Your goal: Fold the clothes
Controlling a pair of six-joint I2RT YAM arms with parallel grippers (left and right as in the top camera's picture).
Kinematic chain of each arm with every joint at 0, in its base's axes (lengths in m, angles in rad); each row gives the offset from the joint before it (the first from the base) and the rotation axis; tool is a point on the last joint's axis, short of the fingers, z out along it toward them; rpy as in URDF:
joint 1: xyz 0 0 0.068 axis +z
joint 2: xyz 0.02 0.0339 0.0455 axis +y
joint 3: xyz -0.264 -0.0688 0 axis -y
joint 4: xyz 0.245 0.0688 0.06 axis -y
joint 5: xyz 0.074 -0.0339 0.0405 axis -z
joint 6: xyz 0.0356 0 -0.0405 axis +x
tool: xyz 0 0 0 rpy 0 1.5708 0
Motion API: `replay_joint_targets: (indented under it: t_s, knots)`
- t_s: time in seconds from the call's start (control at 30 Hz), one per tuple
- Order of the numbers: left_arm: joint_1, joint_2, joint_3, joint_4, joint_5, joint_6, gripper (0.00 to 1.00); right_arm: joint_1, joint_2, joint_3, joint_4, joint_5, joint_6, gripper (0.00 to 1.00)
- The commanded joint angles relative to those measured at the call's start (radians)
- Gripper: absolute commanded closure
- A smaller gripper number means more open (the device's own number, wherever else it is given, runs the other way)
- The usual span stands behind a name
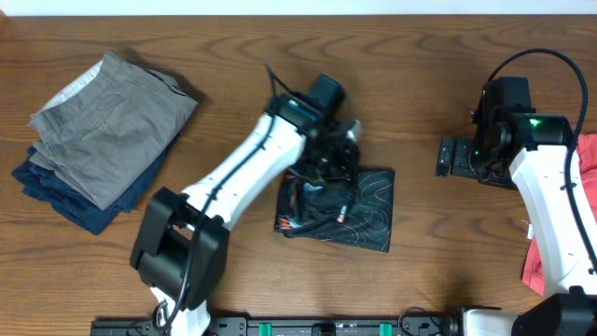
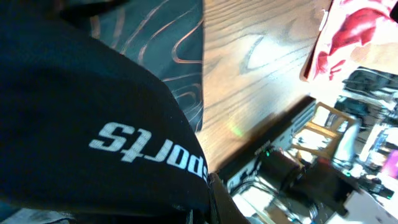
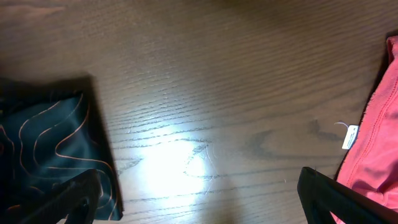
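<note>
**A:** Hard against the left wrist lens is the jersey [image 2: 93, 124]. It is thin, slick black cloth with white lettering, draped over the left gripper [image 1: 338, 161].

**B:** That gripper is clamped tight. By the look of it, it pinches a layer at the bundle's upper edge, probably to carry a fold across.

**A:** Seen from overhead, the jersey lies in the centre of the frame as a rough rectangle. Its right half is flat with fine orange contour lines, and its left half is rumpled.

**B:** Further right, the right gripper [image 1: 450, 157] hangs over the bare wood-grain table [image 1: 420, 56]. Its jaws are spread wide and hold nothing, so it seems to be waiting clear of the work.

**A:** The red shirt [image 1: 586, 215] lies crumpled at the right edge, and the stacked trousers [image 1: 103, 140] sit upper left, well apart from the jersey.
</note>
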Motion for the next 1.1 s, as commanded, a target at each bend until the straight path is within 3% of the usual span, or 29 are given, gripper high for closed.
replay_joint_targets:
  t_s: [0.0,0.2,0.8,0.83,0.9,0.93,1.07]
  knots:
    - [-0.054,-0.019,0.015,0.036,-0.069,-0.064,0.94,-0.007,0.005,-0.004,-0.004,0.008,-0.015,0.01]
    - [-0.122,-0.018,0.015,0.111,-0.190,-0.112,0.94,-0.005,0.005,-0.004,-0.026,0.006,-0.014,0.01]
    - [-0.165,-0.003,0.012,0.250,-0.193,-0.115,0.92,-0.005,0.007,-0.005,-0.035,-0.016,-0.014,0.01]
    - [-0.173,-0.001,0.012,0.255,-0.193,-0.115,0.89,-0.005,0.008,-0.005,-0.035,-0.016,-0.014,0.01]
    - [-0.188,0.004,0.012,0.261,-0.193,-0.114,0.58,-0.005,0.009,-0.005,-0.035,-0.018,-0.014,0.01]
    - [-0.192,0.004,0.012,0.257,-0.192,-0.110,0.47,-0.005,0.010,-0.005,-0.036,-0.020,-0.014,0.01]
    - [-0.176,-0.018,0.013,0.190,-0.184,-0.031,0.38,-0.005,0.010,-0.004,-0.034,-0.040,-0.016,0.01]
